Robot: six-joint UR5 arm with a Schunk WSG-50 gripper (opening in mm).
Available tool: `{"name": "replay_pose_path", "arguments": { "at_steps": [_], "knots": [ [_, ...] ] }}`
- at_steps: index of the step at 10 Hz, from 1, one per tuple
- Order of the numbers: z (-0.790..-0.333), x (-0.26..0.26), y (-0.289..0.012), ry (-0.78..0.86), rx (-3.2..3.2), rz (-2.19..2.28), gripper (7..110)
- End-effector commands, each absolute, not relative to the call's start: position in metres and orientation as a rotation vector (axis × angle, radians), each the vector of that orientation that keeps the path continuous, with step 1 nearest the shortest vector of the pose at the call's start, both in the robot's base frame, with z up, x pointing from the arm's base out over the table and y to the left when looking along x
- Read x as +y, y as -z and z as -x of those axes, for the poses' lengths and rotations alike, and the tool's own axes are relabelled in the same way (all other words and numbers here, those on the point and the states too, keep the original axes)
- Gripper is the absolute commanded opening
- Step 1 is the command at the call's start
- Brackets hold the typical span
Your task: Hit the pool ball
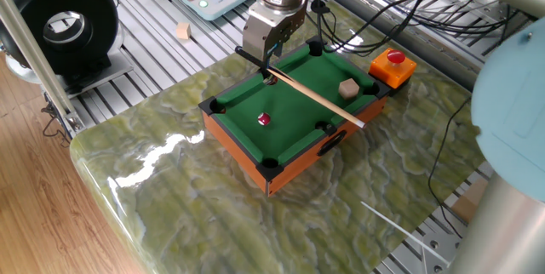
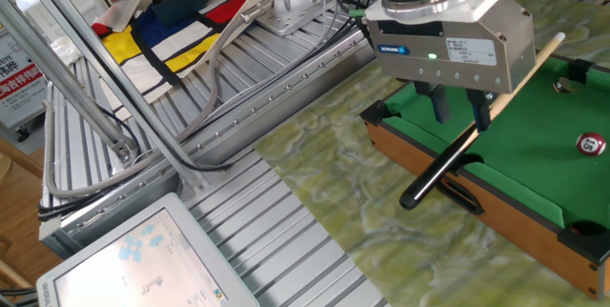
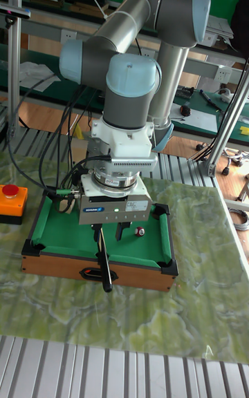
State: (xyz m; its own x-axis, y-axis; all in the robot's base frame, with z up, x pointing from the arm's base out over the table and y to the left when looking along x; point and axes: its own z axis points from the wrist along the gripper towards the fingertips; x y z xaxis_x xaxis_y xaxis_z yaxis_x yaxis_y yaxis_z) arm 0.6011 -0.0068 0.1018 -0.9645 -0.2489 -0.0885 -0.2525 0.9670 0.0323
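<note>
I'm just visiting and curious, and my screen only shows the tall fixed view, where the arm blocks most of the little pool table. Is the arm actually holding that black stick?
Observer: No. In the other fixed view the fingers stand apart just over the cue stick, not closed on it. It seems to rest on the pool table.
Operator: How long is the stick?
Observer: One fixed view shows its pale wooden part running diagonally across the green felt to the opposite rail.
Operator: Anything on the felt besides the pool ball?
Observer: Yes, a tan cube sits near the corner by the orange button box, across the cue from the pool ball.
</note>
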Motion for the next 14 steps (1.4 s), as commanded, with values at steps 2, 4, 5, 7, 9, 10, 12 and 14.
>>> {"name": "replay_pose_path", "arguments": {
  "at_steps": [2,4,5,7,9,10,12,14],
  "knots": [
    [-0.614,-0.005,-0.106,-0.065,2.97,0.439,44],
    [-0.615,-0.005,-0.106,-0.069,2.971,0.39,44],
    [-0.615,-0.007,-0.106,-0.056,2.973,0.387,44],
    [-0.622,-0.017,-0.098,-0.025,2.99,0.396,44],
    [-0.622,-0.017,-0.075,-0.055,3.007,0.358,44],
    [-0.618,-0.019,-0.073,-0.055,3.018,0.357,44],
    [-0.607,-0.011,-0.082,-0.119,3.037,0.327,44],
    [-0.597,-0.003,-0.084,-0.181,3.055,0.264,44]
  ]
}}
